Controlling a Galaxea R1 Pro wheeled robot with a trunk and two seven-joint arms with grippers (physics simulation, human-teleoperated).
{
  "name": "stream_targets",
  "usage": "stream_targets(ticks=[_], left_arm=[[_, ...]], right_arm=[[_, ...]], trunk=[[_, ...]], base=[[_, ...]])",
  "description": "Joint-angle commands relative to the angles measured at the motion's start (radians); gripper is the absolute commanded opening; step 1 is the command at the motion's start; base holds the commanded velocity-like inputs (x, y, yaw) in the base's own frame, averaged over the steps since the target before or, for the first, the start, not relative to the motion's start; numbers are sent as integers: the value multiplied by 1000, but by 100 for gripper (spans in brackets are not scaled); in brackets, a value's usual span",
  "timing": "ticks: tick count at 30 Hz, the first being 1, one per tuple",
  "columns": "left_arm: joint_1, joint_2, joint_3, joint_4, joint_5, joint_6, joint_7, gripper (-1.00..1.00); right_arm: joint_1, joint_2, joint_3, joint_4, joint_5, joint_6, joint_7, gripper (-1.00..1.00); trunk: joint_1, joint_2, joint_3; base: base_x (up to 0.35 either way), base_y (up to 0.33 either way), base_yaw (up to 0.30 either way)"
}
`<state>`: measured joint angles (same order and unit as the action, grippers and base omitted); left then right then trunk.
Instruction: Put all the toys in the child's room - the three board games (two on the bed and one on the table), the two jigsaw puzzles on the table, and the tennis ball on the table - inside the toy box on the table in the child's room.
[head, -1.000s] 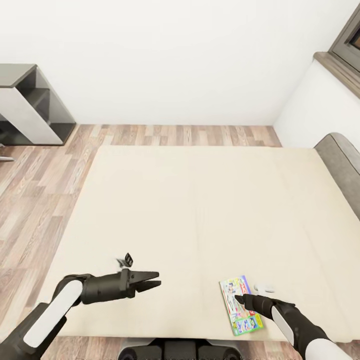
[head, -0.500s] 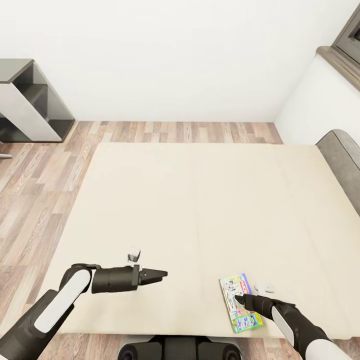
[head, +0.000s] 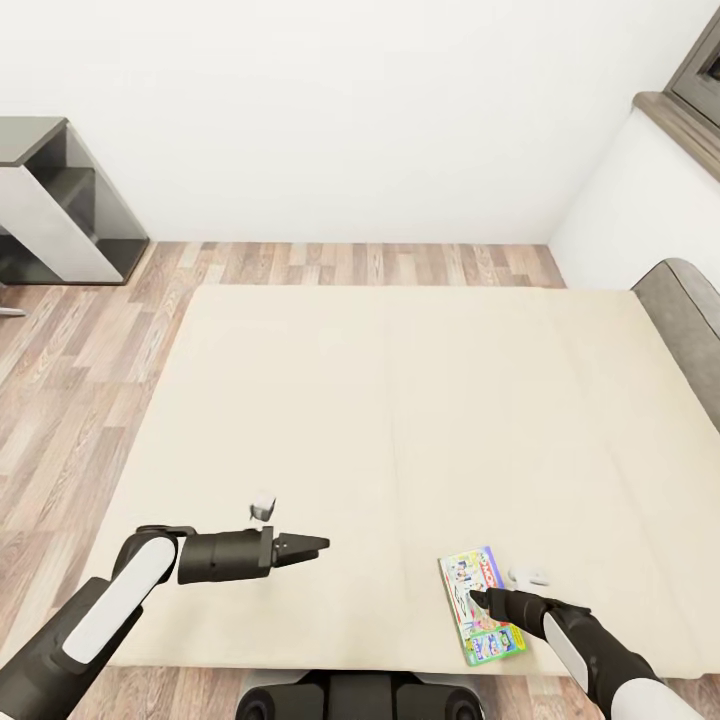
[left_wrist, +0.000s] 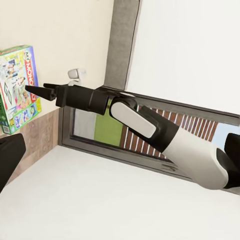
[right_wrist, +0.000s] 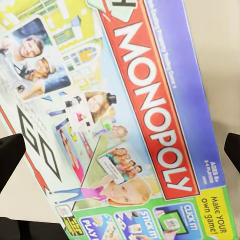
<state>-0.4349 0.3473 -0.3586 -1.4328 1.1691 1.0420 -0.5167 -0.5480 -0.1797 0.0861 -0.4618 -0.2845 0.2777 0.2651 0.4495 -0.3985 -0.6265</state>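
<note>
Not much is changed over the last second, honestly: the whole head view is shifted a bit, so that's the camera moving, not the room. The one real difference is the left arm: it's swung slightly inward and rolled over, and the left gripper, seen spread as a fork a second ago, is now shown as a narrow point, but that's just it seen edge-on: it's open with nothing in it, hovering over bare mattress

The right gripper is parked in the same spot as before, tip down on the Monopoly box, which is lying flat near the front edge of the bed. In the right wrist view the box is framed between two dark fingers spread wide to either side, so the gripper is open and the box isn't gripped yet. From the left wrist view the right arm is seen reaching to the box, with the tip right at its edge

No second game is spotted on the bed in these shots. The grey shelf unit is seen in the far left corner, and the headboard on the right

So for the task, it's probably still the pickup step for this bed game; nothing is lifted, and the trip to the toy box is all still to be done
</note>
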Motion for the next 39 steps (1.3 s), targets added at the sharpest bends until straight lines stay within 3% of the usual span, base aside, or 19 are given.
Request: stream_targets(ticks=[1,12,24,39], left_arm=[[-1,1,-1,0,-4,1,-6,100],[-1,1,-2,2,-5,1,-5,100],[-1,-1,-3,3,-5,-2,-2,100],[-1,-3,-2,3,-6,-5,3,100]], right_arm=[[0,-1,6,-2,-9,5,-1,100],[-5,-1,6,-52,2,16,4,100],[-6,-36,6,-58,5,7,3,100],[-6,-28,16,-59,8,-30,3,100]], trunk=[[1,-2,-1],[1,-2,-1],[1,-2,-1],[1,-2,-11]], base=[[0,0,0],[0,0,0],[0,0,0],[0,0,0]])
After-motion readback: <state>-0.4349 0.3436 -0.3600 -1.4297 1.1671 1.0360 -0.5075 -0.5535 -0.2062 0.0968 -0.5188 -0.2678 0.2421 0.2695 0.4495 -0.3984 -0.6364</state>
